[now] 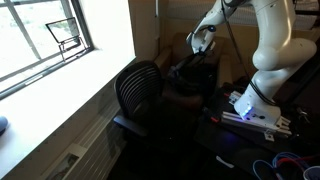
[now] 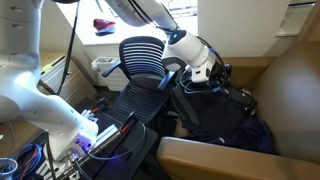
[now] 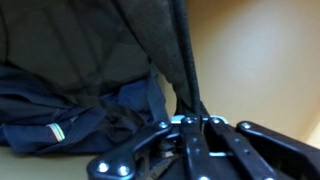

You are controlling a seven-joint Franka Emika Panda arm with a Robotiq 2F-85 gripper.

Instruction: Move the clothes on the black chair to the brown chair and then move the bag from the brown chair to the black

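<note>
Wrist view shows the gripper (image 3: 192, 128) clamped on the strap (image 3: 184, 60) of the black bag (image 3: 80, 40). Blue clothes (image 3: 80, 118) lie just beside it.

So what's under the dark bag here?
Navy clothes spill out from beneath the bag onto the brown chair. How far they extend underneath is covered by the bag.

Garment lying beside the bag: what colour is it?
The garment is navy blue, with a small pale striped tag; the wrist view shows it best.
</note>
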